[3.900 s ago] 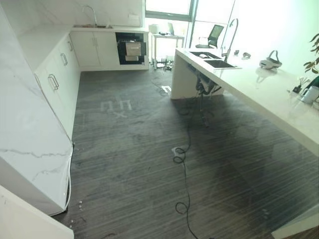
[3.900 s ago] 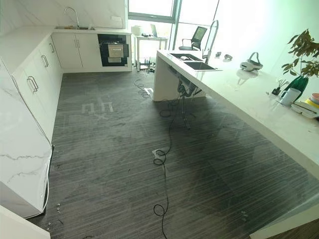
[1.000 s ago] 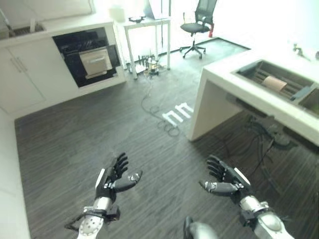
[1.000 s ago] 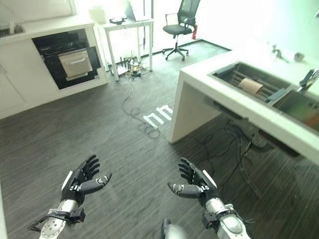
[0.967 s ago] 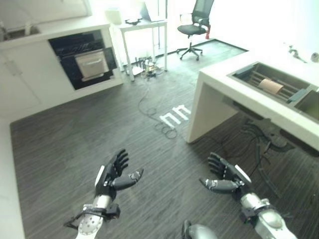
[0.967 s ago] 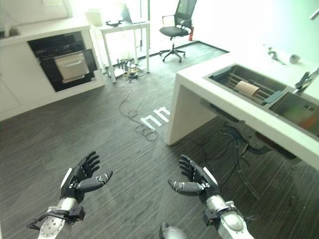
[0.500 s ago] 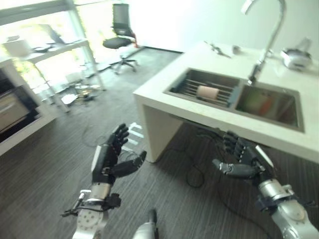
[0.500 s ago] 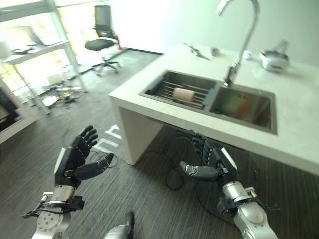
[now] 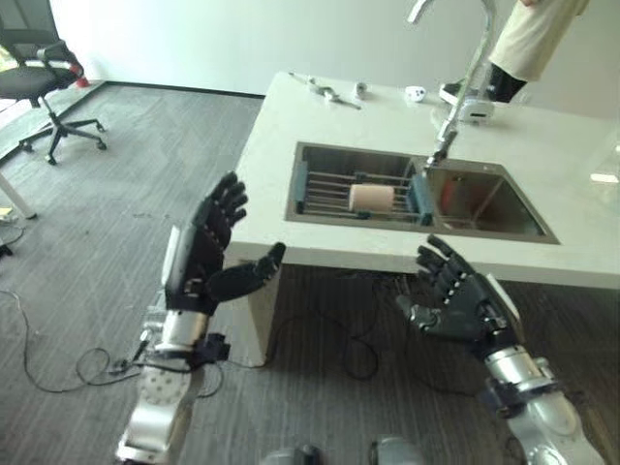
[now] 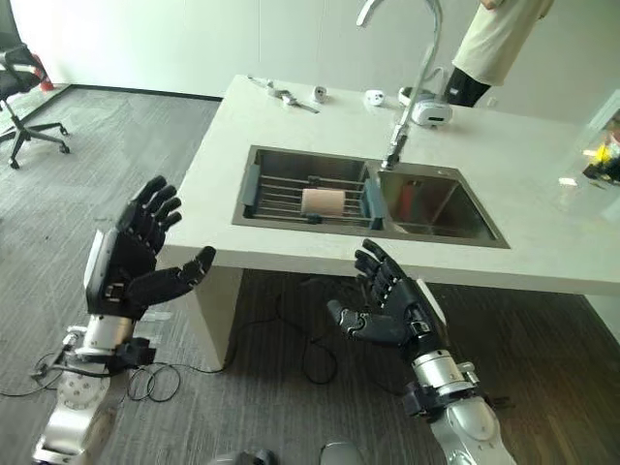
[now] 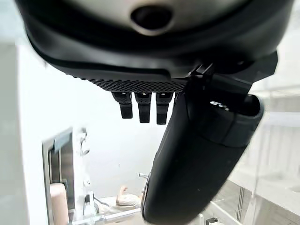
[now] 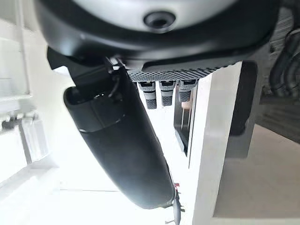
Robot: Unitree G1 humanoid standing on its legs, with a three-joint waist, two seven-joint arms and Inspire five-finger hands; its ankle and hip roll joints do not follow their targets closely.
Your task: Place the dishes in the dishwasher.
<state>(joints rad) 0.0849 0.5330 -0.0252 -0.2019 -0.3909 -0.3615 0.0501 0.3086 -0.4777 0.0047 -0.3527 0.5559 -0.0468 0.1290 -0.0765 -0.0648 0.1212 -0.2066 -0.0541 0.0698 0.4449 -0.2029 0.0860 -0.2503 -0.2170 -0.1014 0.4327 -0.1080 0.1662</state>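
Standing at the ten o'clock edge of the right eye view, an office chair [image 10: 21, 82] is seen on the grey striped floor [image 10: 116, 145]. Nearer, at about eight o'clock, the left hand [image 10: 124, 260] is raised with the palm turned inward, fingers spread straight and the thumb held out to the side — nothing is held in it. The same straight fingers and extended thumb are shown in the left wrist view.

A white counter [image 10: 542, 203] is seen across the middle, from twelve o'clock over to three. A double sink [image 10: 363, 199] is set into it. In the left basin a rack of metal bars [image 10: 281, 199] is laid, and on that rack a pale, cylinder-shaped dish [image 10: 322, 201] is lying on its side; whether it is a cup or a bowl cannot be told. The right basin [image 10: 436, 205] is just beside it, with something reddish inside, too unclear to name. A tall curved faucet [image 10: 412, 73] is mounted behind the divider.

At five o'clock the right hand [image 10: 387, 305] is held up below the counter's front edge, fingers relaxed and fanned apart, thumb out — empty as well, and well apart from the dish.

At one o'clock a person [image 10: 499, 44] in a light top is seen beyond the counter, and small items [image 10: 291, 95] are scattered near its far edge.
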